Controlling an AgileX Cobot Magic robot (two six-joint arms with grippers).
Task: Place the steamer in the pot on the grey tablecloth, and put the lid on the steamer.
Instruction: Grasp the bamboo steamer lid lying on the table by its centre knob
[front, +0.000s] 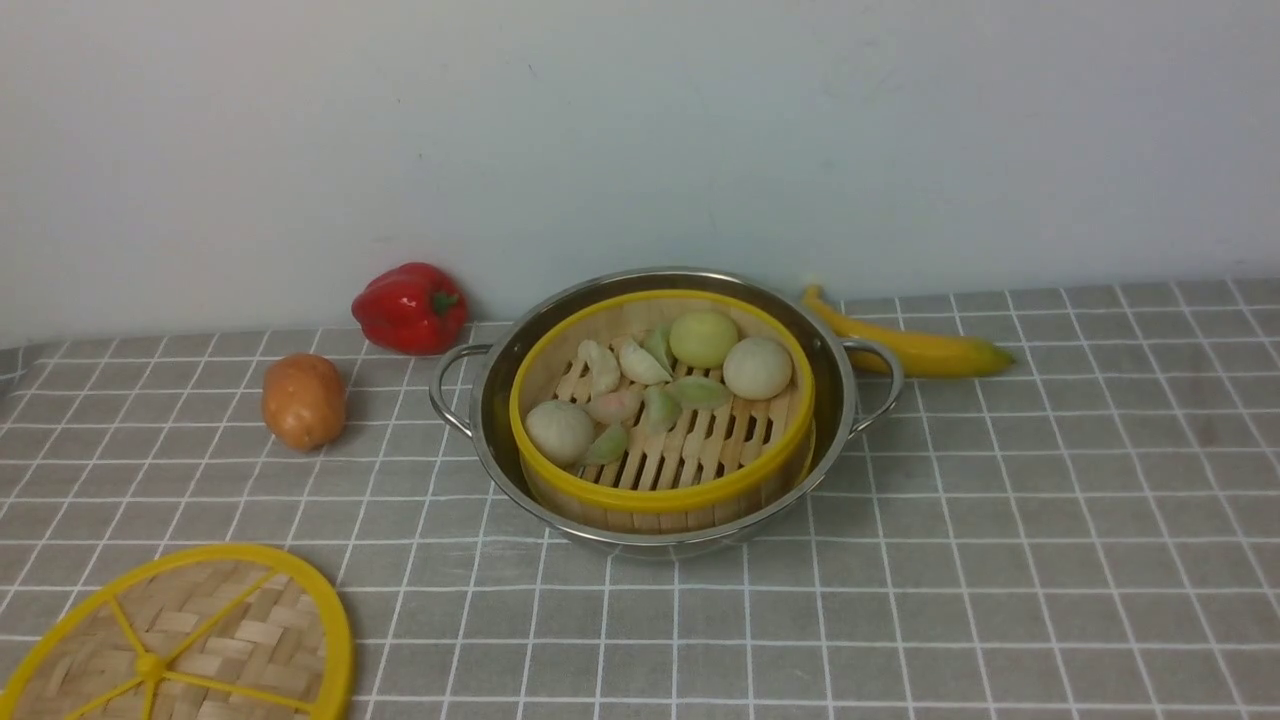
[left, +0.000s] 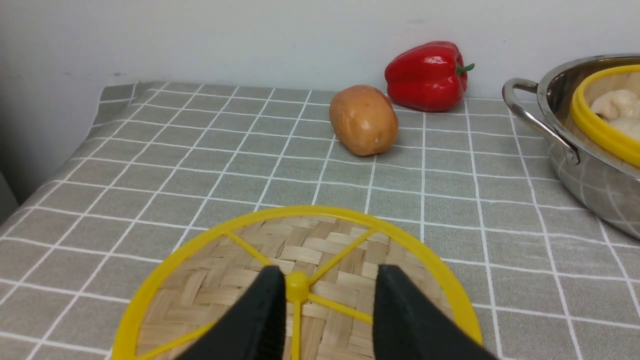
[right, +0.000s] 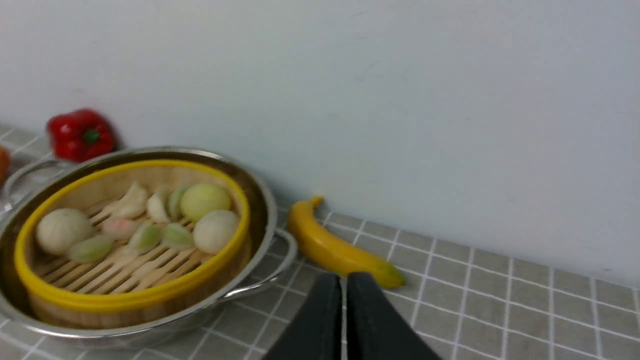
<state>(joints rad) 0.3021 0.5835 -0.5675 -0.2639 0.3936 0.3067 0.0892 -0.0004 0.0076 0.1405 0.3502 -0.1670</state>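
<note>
The steamer, a bamboo basket with a yellow rim and toy buns and dumplings, sits inside the steel pot on the grey tablecloth. The woven lid lies flat on the cloth at the near left. Neither gripper shows in the front view. In the left wrist view my left gripper stands open over the lid, its fingers on either side of the centre knob. My right gripper is to the right of the pot, with its fingers almost touching and nothing between them.
A red pepper and a potato lie left of the pot near the wall. A banana lies behind the pot's right handle. The cloth's left edge drops off beside the lid.
</note>
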